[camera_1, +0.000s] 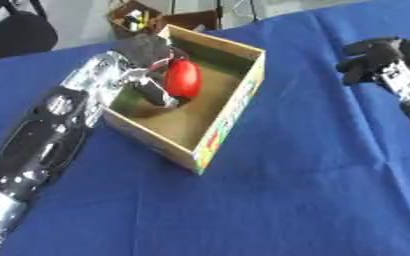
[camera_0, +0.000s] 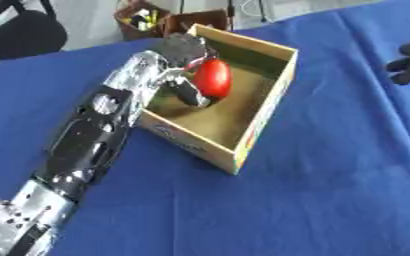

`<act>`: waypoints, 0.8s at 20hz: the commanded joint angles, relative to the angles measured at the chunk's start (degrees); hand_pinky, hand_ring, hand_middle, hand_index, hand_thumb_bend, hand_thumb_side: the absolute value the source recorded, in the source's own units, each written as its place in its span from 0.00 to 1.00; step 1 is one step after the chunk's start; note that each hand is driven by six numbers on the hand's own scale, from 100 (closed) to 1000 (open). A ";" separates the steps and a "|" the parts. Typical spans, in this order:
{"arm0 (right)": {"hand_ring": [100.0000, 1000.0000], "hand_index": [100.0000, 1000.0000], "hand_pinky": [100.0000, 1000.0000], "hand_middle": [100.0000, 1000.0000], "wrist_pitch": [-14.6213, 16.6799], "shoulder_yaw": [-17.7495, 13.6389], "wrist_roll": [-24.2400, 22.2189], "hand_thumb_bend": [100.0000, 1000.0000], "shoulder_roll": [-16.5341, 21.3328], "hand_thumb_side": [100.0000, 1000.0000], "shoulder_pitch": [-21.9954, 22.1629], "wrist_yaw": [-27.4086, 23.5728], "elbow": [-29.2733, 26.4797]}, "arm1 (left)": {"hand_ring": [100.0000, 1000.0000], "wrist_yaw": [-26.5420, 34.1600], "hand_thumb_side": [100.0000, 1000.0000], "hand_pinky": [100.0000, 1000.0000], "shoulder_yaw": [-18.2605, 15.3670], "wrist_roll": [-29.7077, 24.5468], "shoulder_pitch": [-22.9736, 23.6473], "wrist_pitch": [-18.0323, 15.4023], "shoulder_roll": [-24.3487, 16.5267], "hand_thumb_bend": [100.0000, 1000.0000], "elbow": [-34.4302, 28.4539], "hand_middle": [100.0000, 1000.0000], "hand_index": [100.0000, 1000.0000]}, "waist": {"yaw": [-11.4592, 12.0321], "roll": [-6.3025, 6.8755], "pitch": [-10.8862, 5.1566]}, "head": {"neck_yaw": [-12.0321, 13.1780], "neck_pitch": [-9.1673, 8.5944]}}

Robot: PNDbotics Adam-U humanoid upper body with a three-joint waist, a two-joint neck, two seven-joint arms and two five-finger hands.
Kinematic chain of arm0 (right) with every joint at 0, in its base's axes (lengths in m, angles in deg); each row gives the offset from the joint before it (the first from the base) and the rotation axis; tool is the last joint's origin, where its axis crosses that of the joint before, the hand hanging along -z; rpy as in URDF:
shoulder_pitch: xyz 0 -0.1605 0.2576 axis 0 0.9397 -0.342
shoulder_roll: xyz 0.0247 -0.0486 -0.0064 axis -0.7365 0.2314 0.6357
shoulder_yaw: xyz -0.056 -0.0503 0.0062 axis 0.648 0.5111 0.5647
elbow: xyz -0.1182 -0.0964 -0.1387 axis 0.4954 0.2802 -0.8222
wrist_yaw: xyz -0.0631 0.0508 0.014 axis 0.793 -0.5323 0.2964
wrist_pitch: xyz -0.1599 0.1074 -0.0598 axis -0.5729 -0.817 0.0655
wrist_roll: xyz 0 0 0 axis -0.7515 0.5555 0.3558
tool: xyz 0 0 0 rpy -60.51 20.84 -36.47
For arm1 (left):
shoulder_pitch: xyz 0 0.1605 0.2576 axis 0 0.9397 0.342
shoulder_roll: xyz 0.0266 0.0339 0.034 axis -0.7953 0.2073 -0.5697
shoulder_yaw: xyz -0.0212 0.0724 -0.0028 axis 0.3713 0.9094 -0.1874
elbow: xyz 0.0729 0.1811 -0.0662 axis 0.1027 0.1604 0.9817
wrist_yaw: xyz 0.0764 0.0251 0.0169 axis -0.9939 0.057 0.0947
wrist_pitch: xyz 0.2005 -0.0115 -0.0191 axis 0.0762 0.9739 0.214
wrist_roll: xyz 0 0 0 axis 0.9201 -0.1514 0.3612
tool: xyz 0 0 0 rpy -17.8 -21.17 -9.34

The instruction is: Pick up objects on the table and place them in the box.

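A cardboard box (camera_0: pixel 265 107) with an open top stands on the blue cloth (camera_0: pixel 331 190). My left hand (camera_0: pixel 180 55) reaches over the box's left wall, with its fingers (camera_0: pixel 188 93) curled round a red rounded object (camera_0: pixel 213 77) held inside the box, above its floor. My right hand (camera_1: pixel 370 57) is raised above the cloth at the right edge, well apart from the box, fingers open and holding nothing that I can see.
A brown container (camera_0: pixel 141 20) with small items stands beyond the table's far edge, next to another brown box (camera_0: pixel 200 19). A black chair (camera_0: pixel 20 32) shows at the upper left. Blue cloth stretches in front of and right of the box.
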 commanded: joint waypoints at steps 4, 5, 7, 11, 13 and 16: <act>0.73 0.74 0.71 0.43 0.02 0.04 0.01 0.00 -0.06 0.80 -0.54 -0.23 -1.04 | 0.91 3.39 1.00 0.73 -0.91 1.32 -0.13 0.83 -0.49 0.14 -1.22 0.93 1.00 | 0.21 -0.83 -1.29 | -0.17 -0.73; 0.73 0.74 0.71 0.43 0.02 0.04 -0.01 0.00 -0.08 0.80 -0.52 -0.22 -1.03 | 0.91 3.96 1.00 0.74 -1.02 2.39 -0.05 1.65 -0.58 0.16 -1.40 0.94 1.00 | 0.22 -0.85 -1.30 | -0.20 -0.71; 0.73 0.74 0.71 0.43 0.04 0.07 -0.05 0.00 -0.11 0.80 -0.50 -0.22 -0.98 | 0.91 5.00 1.00 0.73 -1.47 4.77 -0.03 3.45 -0.91 0.14 -2.07 0.94 1.00 | 0.29 -0.94 -1.33 | -0.32 -0.63; 0.73 0.74 0.71 0.43 0.05 0.06 -0.06 0.00 -0.10 0.80 -0.39 -0.20 -0.87 | 0.89 8.24 1.00 0.70 -2.27 7.56 -0.31 5.07 -2.15 0.10 -3.87 0.93 1.00 | 0.45 -1.02 -1.40 | -0.77 -0.26; 0.73 0.74 0.71 0.43 0.05 0.09 -0.12 0.00 -0.11 0.80 -0.36 -0.21 -0.83 | 0.88 10.88 1.00 0.68 -2.82 7.73 -0.53 5.32 -2.90 0.09 -4.81 0.92 1.00 | 0.52 -1.04 -1.42 | -1.16 -0.01; 0.73 0.74 0.71 0.43 0.05 0.09 -0.15 0.00 -0.13 0.80 -0.34 -0.20 -0.79 | 0.88 14.80 1.00 0.68 -3.39 7.34 -0.75 5.21 -4.24 0.09 -6.29 0.92 1.00 | 0.55 -1.02 -1.45 | -1.97 0.34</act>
